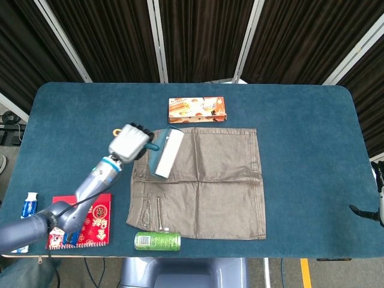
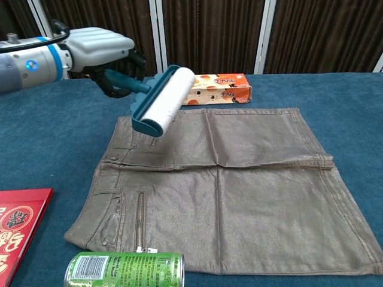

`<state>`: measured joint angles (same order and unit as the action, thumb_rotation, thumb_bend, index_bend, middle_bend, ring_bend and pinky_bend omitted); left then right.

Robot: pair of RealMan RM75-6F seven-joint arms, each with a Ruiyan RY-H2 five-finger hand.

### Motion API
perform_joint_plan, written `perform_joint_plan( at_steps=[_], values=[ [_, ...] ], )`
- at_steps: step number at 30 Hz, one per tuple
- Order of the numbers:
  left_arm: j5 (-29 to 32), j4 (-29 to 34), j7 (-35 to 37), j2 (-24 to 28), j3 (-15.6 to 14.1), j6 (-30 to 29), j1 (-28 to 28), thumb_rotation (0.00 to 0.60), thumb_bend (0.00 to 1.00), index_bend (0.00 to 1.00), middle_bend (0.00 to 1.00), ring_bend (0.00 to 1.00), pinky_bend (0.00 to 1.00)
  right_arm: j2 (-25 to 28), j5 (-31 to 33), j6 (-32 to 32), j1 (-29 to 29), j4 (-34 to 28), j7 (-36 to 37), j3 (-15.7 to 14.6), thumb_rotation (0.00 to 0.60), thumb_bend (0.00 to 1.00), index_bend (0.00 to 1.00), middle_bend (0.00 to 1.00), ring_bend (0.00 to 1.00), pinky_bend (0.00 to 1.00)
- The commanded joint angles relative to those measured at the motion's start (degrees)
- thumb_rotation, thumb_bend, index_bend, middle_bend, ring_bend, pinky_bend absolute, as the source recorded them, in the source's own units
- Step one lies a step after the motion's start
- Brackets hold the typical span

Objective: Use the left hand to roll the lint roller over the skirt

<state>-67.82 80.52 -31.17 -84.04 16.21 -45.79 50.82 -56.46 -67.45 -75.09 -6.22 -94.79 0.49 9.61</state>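
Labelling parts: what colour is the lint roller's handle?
Teal; the lint roller handle shows best in the chest view, gripped by the left hand.

Skirt (image 2: 239,185) shiny leather-look cloth; lint roller (image 2: 163,100) teal plastic, white paper.

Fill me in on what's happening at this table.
The left robot hand grips the handle of a lint roller and holds it in the air above the waistband end of a skirt spread flat on the blue table; the roller isn't on the fabric yet. The right robot hand sits idle at the table's right edge, only partly in view.
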Motion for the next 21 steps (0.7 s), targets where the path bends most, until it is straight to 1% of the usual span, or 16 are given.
perform_joint_plan(
  at_steps=[1,5,11,16,21],
  values=[
    [3.76,0.40,-6.12,-3.17,0.52,2.73,4.71,0.600,0.74,0.52,0.51,0.40,0.43,-0.02,0.37,0.29,-0.11,0.28,0.24,0.12,0.600,0.00,0.00,0.00,0.00,0.00],
    [7.26,-0.65,-11.16,-6.56,-0.62,4.05,8.22,0.600,0.74,0.52,0.51,0.40,0.43,0.03,1.14,0.73,-0.18,0.79,0.56,0.33,0.600,0.00,0.00,0.00,0.00,0.00],
    [11.01,-2.80,-15.36,-10.38,-2.55,4.66,11.46,0.600,0.70,0.52,0.51,0.40,0.43,0.16,2.42,1.96,-0.38,1.48,0.97,0.48,0.600,0.00,0.00,0.00,0.00,0.00],
    [13.62,-4.26,-17.34,-12.53,-3.63,4.78,13.41,0.600,0.70,0.52,0.51,0.40,0.43,0.34,2.76,2.52,-0.48,1.70,1.44,0.55,0.600,0.00,0.00,0.00,0.00,0.00],
    [15.93,-4.53,-19.34,-13.23,-5.13,4.57,14.68,0.600,0.70,0.53,0.51,0.40,0.44,0.60,2.70,2.61,-0.39,1.87,2.13,0.60,0.600,0.00,0.00,0.00,0.00,0.00]
  ],
)
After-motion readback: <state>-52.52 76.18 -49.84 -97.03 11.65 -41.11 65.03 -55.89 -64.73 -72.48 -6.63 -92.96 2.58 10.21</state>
